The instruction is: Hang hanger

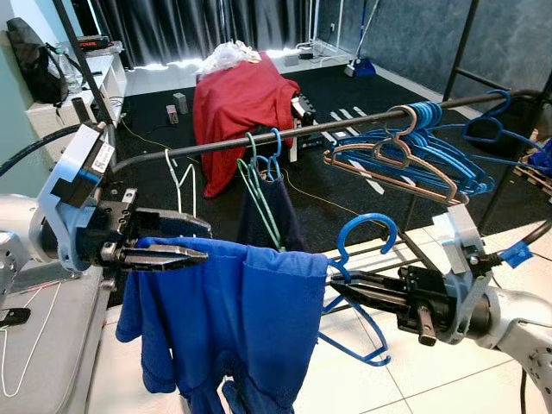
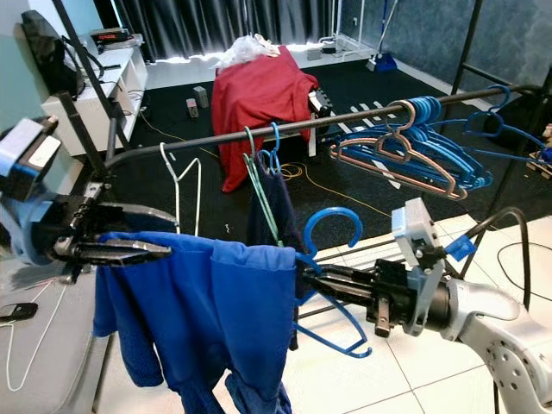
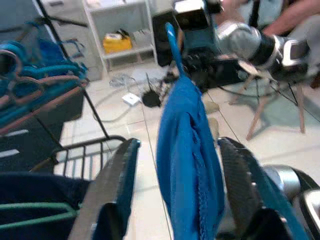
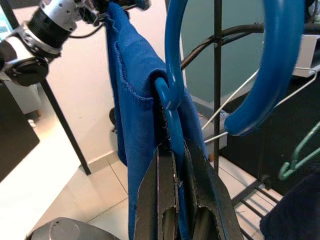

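A blue hanger (image 1: 366,228) carries a blue garment (image 1: 233,319) and is held level in front of the black rail (image 1: 216,147). My right gripper (image 1: 341,283) is shut on the hanger's arm just under the hook, as the right wrist view (image 4: 172,155) shows close up. On the other side, my left gripper (image 1: 207,242) stands open with the garment's far shoulder between its fingers (image 3: 120,180). The hook sits below the rail and nearer to me, not touching it.
On the rail hang an empty green hanger, a blue hanger with a dark garment (image 1: 263,194), a white wire hanger (image 1: 181,181) and several blue and tan hangers (image 1: 414,147). A red-draped object (image 1: 241,99) stands behind. A grey surface (image 1: 52,345) lies at lower left, and white shelves (image 1: 60,103) stand at far left.
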Motion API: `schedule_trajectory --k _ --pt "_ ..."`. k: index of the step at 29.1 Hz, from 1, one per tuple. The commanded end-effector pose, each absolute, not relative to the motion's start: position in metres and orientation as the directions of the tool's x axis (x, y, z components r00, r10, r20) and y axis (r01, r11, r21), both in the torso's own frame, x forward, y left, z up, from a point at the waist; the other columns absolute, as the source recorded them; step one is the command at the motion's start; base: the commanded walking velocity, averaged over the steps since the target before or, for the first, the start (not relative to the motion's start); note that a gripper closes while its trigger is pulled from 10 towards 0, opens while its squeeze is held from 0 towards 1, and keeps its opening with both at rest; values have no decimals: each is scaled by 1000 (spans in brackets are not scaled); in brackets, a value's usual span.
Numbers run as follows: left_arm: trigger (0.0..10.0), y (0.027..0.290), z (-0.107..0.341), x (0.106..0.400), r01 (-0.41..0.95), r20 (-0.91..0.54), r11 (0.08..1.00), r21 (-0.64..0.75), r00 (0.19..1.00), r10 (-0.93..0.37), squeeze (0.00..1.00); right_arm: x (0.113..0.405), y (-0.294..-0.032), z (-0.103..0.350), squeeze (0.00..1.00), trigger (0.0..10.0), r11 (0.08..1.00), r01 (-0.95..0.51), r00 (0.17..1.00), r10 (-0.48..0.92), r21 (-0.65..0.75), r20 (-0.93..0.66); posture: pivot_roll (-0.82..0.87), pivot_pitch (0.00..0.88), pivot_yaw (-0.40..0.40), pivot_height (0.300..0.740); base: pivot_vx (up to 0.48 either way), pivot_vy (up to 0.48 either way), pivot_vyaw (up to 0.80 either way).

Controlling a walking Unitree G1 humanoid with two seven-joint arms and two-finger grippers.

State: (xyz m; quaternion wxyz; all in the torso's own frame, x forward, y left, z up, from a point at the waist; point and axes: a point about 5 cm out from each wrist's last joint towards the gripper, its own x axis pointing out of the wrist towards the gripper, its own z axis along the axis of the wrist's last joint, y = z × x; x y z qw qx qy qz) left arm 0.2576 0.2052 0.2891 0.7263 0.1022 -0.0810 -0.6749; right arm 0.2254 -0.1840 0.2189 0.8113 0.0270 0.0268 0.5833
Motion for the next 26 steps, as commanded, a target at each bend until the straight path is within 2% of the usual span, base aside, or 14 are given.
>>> schedule_trajectory --k 1,6,7,9,13,14,16,18,19,26 --pt "10000 206 295 257 957 15 74 281 72 -997 1000 223 -176 222 0 0 271 -960 273 962 73 16 -112 0 61 740 0 0 0" --pt "10000 242 318 257 933 281 237 272 158 -946 1000 221 -177 222 0 0 274 -959 277 961 78 29 -109 0 62 740 0 0 0" --pt "10000 242 318 257 933 281 237 272 158 -946 1000 221 -177 222 0 0 274 -959 277 961 78 29 -109 0 62 740 0 0 0" --pt "10000 262 323 252 922 376 298 247 193 -907 1000 221 -178 224 0 0 274 -959 278 960 74 39 -106 0 63 740 0 0 0" --pt "10000 275 315 247 922 395 327 207 228 -890 1000 220 -181 229 0 0 278 -959 281 958 64 54 -103 0 61 740 0 0 0" --pt "10000 274 304 248 926 363 334 178 254 -897 1000 221 -182 232 0 0 281 -958 284 957 56 65 -99 0 60 740 0 0 0" --pt "10000 274 304 248 926 363 334 178 254 -897 1000 221 -182 232 0 0 281 -958 284 957 56 65 -99 0 60 740 0 0 0" --pt "10000 265 277 250 935 283 333 118 290 -914 1000 221 -184 238 0 0 283 -958 285 954 39 90 -99 0 61 740 0 0 0" --pt "10000 259 263 249 943 255 322 84 292 -922 0 220 -184 241 0 0 280 -960 281 954 31 108 -99 0 61 740 0 0 0" --pt "10000 250 245 250 948 269 316 40 294 -917 0 217 -185 252 0 0 256 -966 257 950 25 179 -105 0 61 740 0 0 0"
